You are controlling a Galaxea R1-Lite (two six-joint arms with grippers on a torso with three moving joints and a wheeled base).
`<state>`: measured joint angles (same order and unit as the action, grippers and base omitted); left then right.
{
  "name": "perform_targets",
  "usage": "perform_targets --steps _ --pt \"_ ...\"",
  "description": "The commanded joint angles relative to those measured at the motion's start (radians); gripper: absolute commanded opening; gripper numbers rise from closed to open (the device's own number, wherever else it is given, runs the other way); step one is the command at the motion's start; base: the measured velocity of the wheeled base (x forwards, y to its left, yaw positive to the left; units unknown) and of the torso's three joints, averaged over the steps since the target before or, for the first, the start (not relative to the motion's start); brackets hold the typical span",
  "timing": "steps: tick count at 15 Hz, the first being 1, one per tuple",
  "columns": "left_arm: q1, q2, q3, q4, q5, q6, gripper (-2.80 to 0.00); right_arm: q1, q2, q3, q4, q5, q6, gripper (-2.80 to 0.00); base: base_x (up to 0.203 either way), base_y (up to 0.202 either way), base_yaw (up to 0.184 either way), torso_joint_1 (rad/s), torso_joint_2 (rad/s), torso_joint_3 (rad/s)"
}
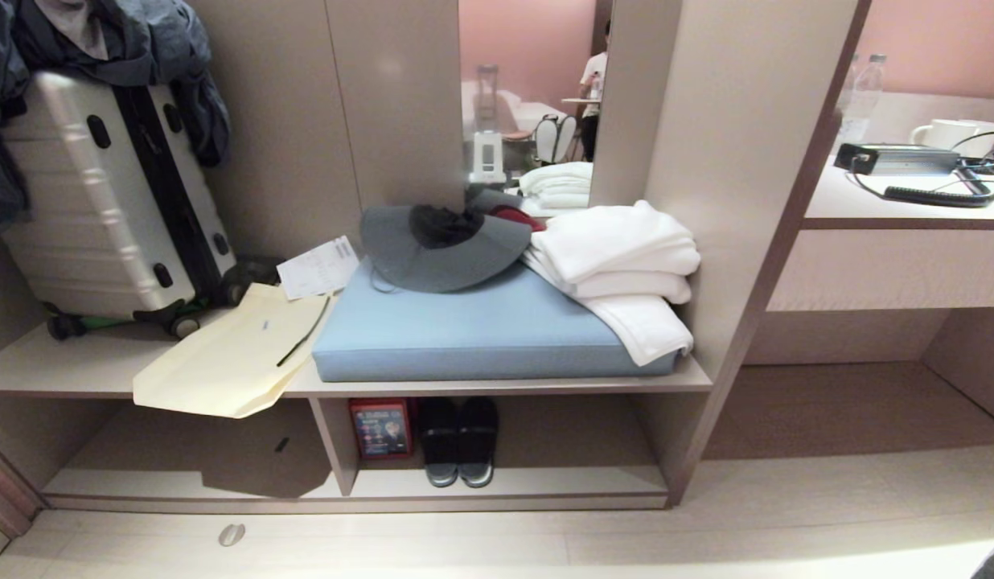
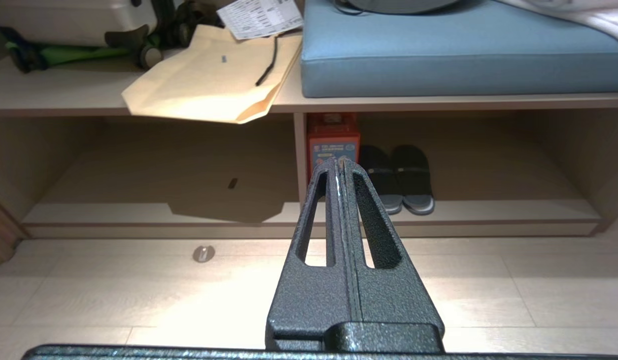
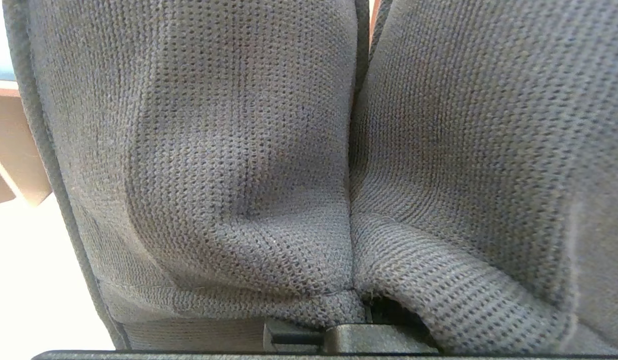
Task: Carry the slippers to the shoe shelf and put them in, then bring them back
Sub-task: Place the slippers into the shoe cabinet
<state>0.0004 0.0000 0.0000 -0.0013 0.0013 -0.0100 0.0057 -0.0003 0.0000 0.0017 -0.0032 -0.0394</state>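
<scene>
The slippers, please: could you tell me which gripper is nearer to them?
Right. The slippers' grey knit lies right against the right gripper, filling its wrist view. The left gripper, shut, hangs over the floor facing the shoe shelf, apart from them.

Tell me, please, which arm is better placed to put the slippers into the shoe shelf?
Right. Knitted slippers fill the right wrist view, apparently pinched in the shut right claw. The left claw is shut and empty, facing the shoe shelf.

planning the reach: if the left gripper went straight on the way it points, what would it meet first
Probably the red box beside the divider in the shoe shelf, with the slippers just beside that line; depth is unclear. The left gripper is shut.
</scene>
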Motion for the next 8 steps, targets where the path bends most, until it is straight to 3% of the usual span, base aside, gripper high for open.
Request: perform_targets --steps 1,5,8 --pt "0.001 -0.002 0.001 0.000 0.000 -0.001 -2.80 0.000 0.000 0.000 0.000 0.000 -0.001 -2.80 0.000 0.000 0.000 0.000 0.00 0.000" --pt "0.001 -0.001 0.002 0.000 0.000 0.002 -2.80 0.000 0.000 0.000 0.000 0.000 -0.001 -2.80 -0.140 0.000 0.002 0.002 0.00 0.000" --pt "0.001 0.000 0.000 0.000 0.000 0.001 -2.80 0.000 0.000 0.000 0.000 0.000 -0.001 -2.80 0.000 0.000 0.000 0.000 0.00 0.000"
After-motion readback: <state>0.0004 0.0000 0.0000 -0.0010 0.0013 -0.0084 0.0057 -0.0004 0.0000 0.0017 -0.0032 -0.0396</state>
